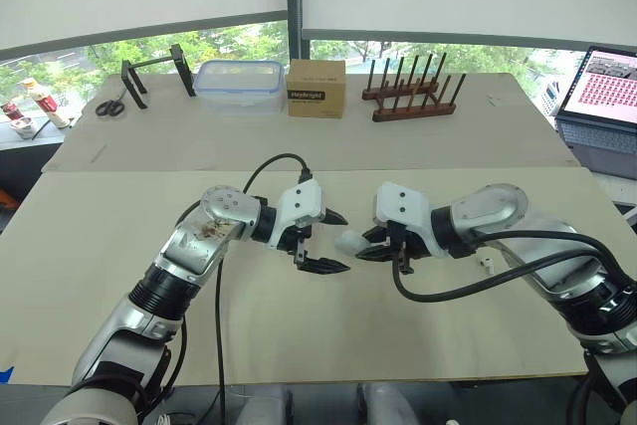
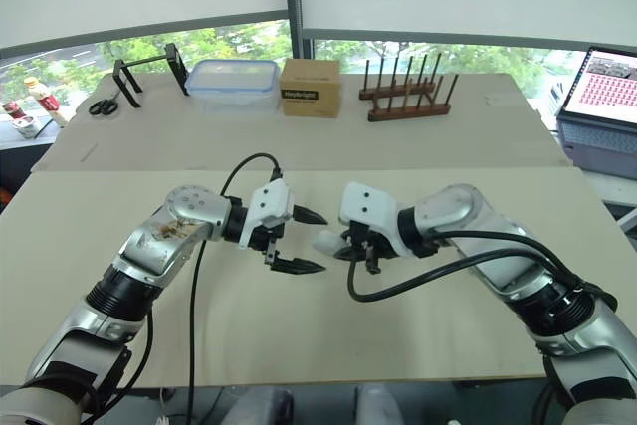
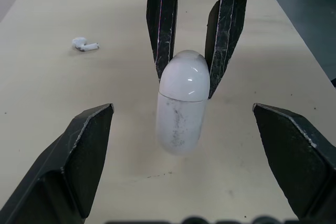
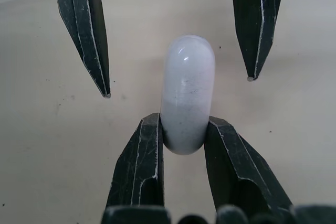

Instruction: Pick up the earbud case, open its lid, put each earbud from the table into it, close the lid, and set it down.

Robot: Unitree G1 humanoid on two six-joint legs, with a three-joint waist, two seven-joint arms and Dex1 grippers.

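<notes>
Left eye view: the right gripper [image 1: 364, 247] is pinching the earbud case [image 1: 349, 242] over the middle of the table [image 1: 119, 236]. The left gripper [image 1: 344, 243] is spread wide, one finger above the case end and one below, neither touching it. An earbud [image 1: 487, 264] lies on the table just beside the right forearm. At the far edge are scissors [image 1: 111, 105], a plastic box [image 1: 239, 83], a cardboard box [image 1: 317, 88] and a wooden rack [image 1: 413, 89].

Right eye view: same layout.

Left wrist view: the case lid is closed, with the seam visible. The right fingers [image 3: 160, 30] clamp the rounded lid end. The left fingers [image 3: 79, 166] stand well apart on either side. The earbud is on the table beyond.

Right wrist view: the right fingers [image 4: 139, 171] are pressed on the case on both sides, and the left fingertips [image 4: 84, 30] flank its far end with gaps.
</notes>
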